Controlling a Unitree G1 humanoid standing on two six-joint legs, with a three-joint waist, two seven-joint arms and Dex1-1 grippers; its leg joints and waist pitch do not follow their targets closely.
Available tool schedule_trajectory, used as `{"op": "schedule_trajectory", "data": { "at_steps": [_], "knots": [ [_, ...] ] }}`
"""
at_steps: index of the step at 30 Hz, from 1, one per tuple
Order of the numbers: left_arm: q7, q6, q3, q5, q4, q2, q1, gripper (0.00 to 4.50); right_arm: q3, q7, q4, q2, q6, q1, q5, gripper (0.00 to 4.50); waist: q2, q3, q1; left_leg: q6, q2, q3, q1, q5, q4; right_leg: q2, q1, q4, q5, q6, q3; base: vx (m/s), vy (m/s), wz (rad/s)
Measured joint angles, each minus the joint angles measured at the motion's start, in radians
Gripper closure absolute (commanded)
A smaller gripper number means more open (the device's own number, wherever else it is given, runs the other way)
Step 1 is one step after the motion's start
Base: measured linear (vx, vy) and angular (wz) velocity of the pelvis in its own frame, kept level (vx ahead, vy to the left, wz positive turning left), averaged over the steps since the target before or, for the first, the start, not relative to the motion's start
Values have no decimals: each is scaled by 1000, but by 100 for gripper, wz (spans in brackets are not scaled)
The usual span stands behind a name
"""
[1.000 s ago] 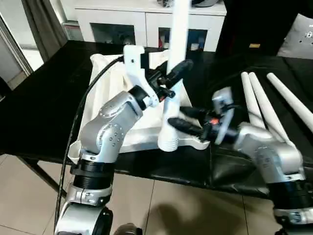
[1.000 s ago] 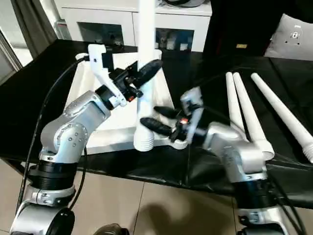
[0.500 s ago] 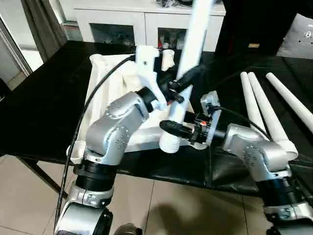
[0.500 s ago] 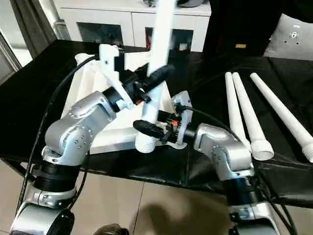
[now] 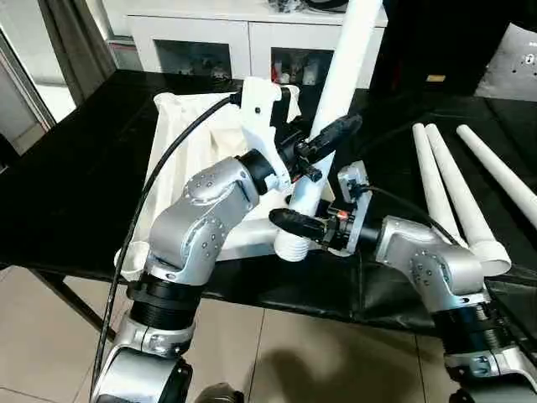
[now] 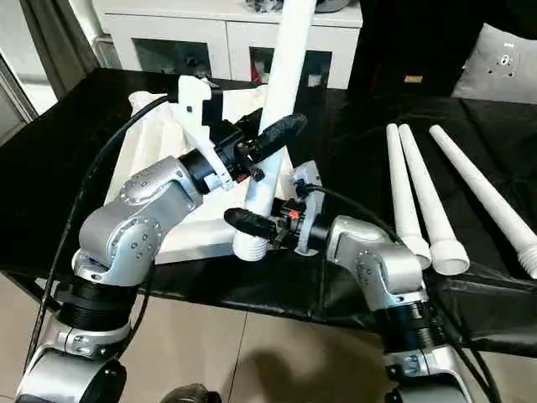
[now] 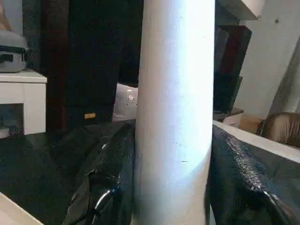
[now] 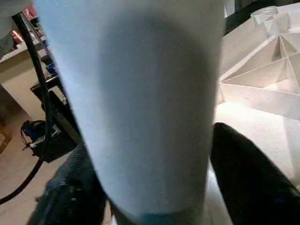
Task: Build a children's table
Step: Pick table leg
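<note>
Evidently both jaws pinch the leg (image 5: 331, 109), its top cut off.

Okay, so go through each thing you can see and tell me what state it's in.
Table top: upside down, ribbed underside up.
Held leg: standing tilted at near corner.
Three spare legs: lying loose.
Left gripper: shut on held leg.
Right gripper: around the leg's lower end.

A black-covered desk (image 5: 75, 176) is set on a beige tiled floor (image 5: 50, 336); behind it, a white cabinet (image 5: 210, 38) with glass doors is seen beside a grey curtain (image 5: 71, 42).
</note>
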Motion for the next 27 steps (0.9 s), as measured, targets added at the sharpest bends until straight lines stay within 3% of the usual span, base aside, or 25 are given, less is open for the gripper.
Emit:
{"op": "schedule_trajectory", "data": {
  "at_steps": [9, 16, 18, 20, 25, 27],
  "knots": [
    [-6, -1, -2, 11, 0, 1, 0, 274, 3, 3, -1, 11, 2, 0, 0, 236, 0, 0, 0, 0, 0, 0, 0, 0, 0, 0, 0, 0, 0, 0, 0, 0, 0, 0],
    [-6, 1, -2, 25, 1, -3, 0, 274, 3, -22, -12, 25, 12, 0, -9, 246, 0, 0, -2, 0, 0, 0, 0, 0, 0, 0, 0, 0, 0, 0, 0, 0, 0, 0],
    [-16, 9, -2, 24, 1, 1, 0, 204, 7, -35, -22, 28, 26, 0, -10, 246, 0, 0, -2, 0, 0, 0, 0, 0, 0, 0, 0, 0, 0, 0, 0, 0, 0, 0],
    [-33, 28, -10, 9, -5, 2, 1, 201, 13, -54, -23, 42, 17, 1, -24, 248, 0, 0, -2, 0, 0, 0, 0, 0, 0, 0, 0, 0, 0, 0, 0, 0, 0, 0],
    [-62, 47, -25, 5, -49, 14, 3, 155, 15, -114, -20, 95, -101, 24, -70, 249, 1, -1, -4, 0, 0, 0, 0, 0, 0, 0, 0, 0, 0, 0, 0, 0, 0, 0],
    [-64, 45, -30, 5, -59, 20, 3, 115, 15, -124, -20, 98, -116, 24, -80, 249, 1, -1, -4, 0, 0, 0, 0, 0, 0, 0, 0, 0, 0, 0, 0, 0, 0, 0]
  ]
}}
